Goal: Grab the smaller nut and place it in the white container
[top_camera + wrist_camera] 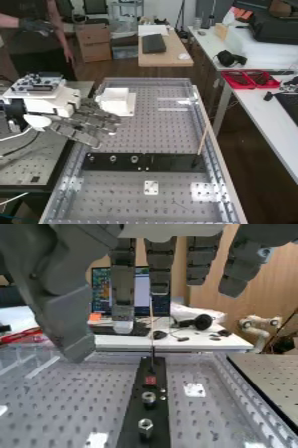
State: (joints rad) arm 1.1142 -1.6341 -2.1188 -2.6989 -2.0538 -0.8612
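Note:
In the high view the hand (86, 122) is left of the bench's middle, its fingers straight and pointing right, beside the white container (118, 104) and up-left of the black strip (169, 162). Metal nuts (113, 159) sit in a row on the strip's left part. The wrist view has the hand (123, 281) open, its fingers hanging down with nothing between them. Below them the strip (136, 389) bears a nut (148, 398) and another nut (145, 425); which is smaller I cannot tell.
A thin stick (203, 140) rises at a slant from the strip's right end. The perforated tray has a raised metal rim (216, 160). A small white plate (151, 188) lies below the strip. A side table (259, 115) with red trays (249, 79) stands at the right.

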